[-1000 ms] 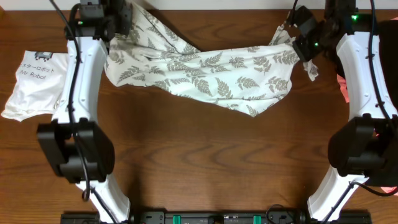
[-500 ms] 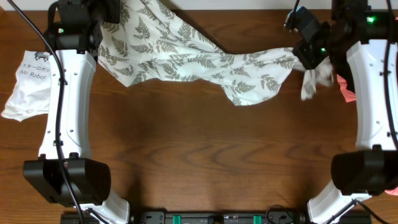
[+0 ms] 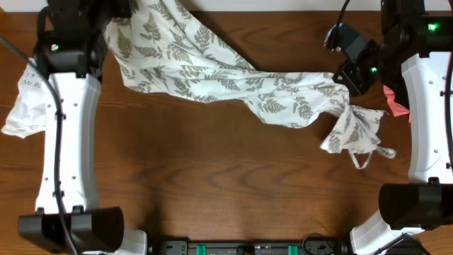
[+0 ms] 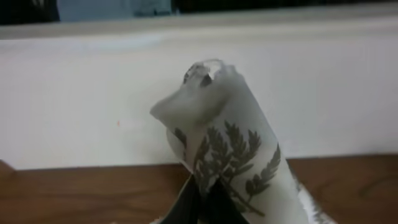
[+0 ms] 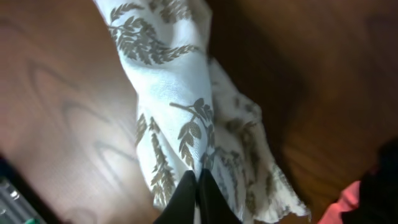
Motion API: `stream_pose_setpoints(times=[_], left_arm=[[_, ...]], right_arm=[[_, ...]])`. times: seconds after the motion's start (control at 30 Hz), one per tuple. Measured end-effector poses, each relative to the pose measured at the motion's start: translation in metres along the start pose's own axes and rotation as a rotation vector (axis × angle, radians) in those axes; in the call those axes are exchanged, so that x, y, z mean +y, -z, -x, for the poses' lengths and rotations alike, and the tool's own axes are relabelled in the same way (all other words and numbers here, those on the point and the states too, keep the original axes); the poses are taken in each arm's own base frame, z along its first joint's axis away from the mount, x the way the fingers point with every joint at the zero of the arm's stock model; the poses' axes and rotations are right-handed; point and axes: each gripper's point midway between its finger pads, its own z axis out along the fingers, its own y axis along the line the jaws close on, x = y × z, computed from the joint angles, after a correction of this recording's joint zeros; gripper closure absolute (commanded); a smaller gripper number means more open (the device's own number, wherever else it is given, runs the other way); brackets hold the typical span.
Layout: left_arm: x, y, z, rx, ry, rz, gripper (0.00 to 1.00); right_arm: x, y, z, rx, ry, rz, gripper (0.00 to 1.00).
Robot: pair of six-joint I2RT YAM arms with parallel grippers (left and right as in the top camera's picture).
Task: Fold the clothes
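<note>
The clothes (image 3: 226, 81), a long thin white garment printed with grey fern leaves, hangs stretched between both arms above the table's far half. My left gripper (image 3: 117, 14) is shut on its left end at the far left; in the left wrist view the cloth (image 4: 230, 143) rises out of the jaws (image 4: 204, 186). My right gripper (image 3: 348, 79) is shut on its right part; a loose end (image 3: 354, 131) droops to the table below it. In the right wrist view the cloth (image 5: 180, 106) runs out from the shut jaws (image 5: 198, 180).
A plain white shirt printed "Mr Robot" (image 3: 25, 106) lies at the left edge, partly under the left arm. A pink garment (image 3: 396, 103) and a black one sit at the right edge behind the right arm. A white wall (image 4: 93, 99) runs behind the table.
The left gripper has moved toward the table's left side and the right one toward the near edge, pulling the fern garment out longer. Its right end has dropped lower and now hangs onto the table below the right gripper.
</note>
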Motion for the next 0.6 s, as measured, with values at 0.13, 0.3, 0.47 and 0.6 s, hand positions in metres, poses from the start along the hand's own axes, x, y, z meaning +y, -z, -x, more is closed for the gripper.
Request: stream_pose_setpoints(times=[0.13,0.3,0.47,0.6], left_arm=[[-0.009,0.004,0.006,-0.021,0.024,-0.052,0.94],[-0.015,0.004,0.013,-0.047,0.057,-0.090,0.94],[-0.018,0.004,0.014,-0.052,0.073,-0.105,0.94],[-0.021,0.005,0.014,-0.047,0.082,-0.112,0.94]], right_arm=[[0.017,-0.003,0.000,0.022,0.036,0.044,0.35],[0.039,-0.008,0.008,0.036,0.127,0.084,0.25],[0.033,-0.011,0.025,-0.019,0.176,0.041,0.20],[0.016,-0.009,0.042,-0.089,0.190,-0.024,0.20]])
